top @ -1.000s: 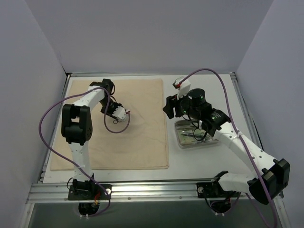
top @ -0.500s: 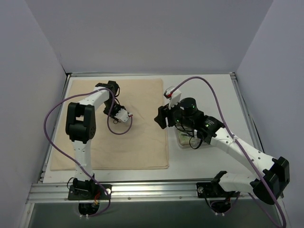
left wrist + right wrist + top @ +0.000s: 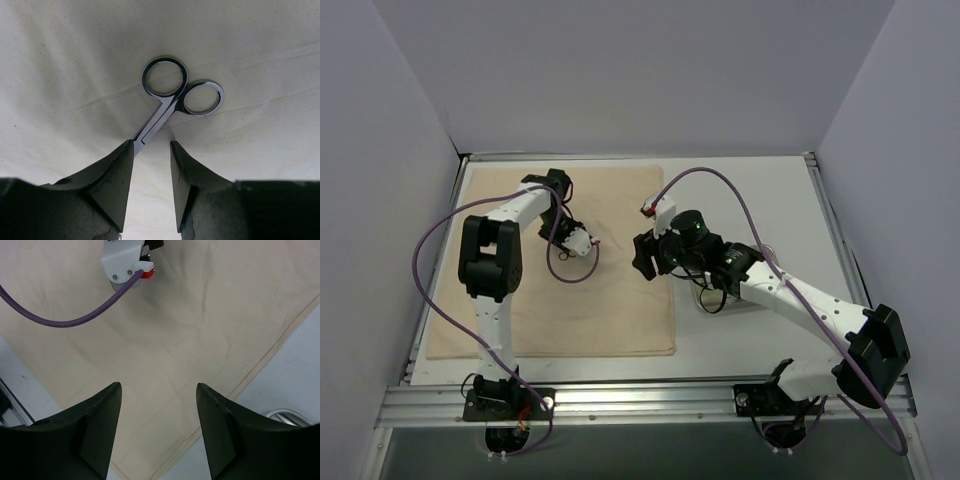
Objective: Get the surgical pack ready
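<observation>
Three cams, one shared beige cloth [image 3: 620,300]
Top cam looks down on the whole table [image 3: 795,195] from high behind; left wrist cam's right up close, right wrist cam higher over the cloth's edge.

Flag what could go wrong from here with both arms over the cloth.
The forceps lie off-centre, their shank by one finger of the open left gripper; closing could shove them aside or bunch the cloth. The open right gripper hangs over the cloth near a purple cable; reaching further could snag it.
</observation>
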Controlling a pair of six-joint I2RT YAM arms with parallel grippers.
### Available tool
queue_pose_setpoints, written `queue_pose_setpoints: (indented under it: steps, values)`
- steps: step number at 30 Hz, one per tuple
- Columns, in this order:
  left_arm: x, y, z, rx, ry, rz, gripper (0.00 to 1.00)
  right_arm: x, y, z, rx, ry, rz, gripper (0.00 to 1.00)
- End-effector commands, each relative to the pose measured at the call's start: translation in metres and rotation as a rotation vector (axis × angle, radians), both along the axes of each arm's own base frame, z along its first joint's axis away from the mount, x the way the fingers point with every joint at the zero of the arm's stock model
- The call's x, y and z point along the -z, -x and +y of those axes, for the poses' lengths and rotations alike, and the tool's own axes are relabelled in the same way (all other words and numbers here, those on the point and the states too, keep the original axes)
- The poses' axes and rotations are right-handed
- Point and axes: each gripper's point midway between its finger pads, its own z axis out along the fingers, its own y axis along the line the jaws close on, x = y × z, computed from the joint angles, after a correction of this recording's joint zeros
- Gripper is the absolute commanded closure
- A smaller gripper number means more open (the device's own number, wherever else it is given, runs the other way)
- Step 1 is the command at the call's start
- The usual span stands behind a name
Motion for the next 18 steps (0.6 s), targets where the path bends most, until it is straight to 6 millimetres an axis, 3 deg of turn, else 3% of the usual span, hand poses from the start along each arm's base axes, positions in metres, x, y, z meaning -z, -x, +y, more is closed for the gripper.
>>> queue_pose_setpoints:
  steps: [1,6,13,18]
  values:
    - [-0.013,-0.017,-0.018,0.272,0.015,-0.066,0.56,-0.022,-0.009,0.011,-0.001,-0.031,-0.061,0.43]
    - [-0.013,-0.017,-0.028,0.276,0.053,-0.055,0.56,-0.028,-0.014,0.008,0.036,-0.022,-0.078,0.43]
    - [0.003,-0.014,-0.015,0.271,-0.023,0.005,0.57,-0.045,-0.02,-0.006,0.111,-0.032,-0.125,0.43]
    - [-0.001,-0.009,-0.01,0.3,-0.043,0.029,0.57,-0.041,-0.015,-0.013,0.109,-0.001,-0.117,0.42]
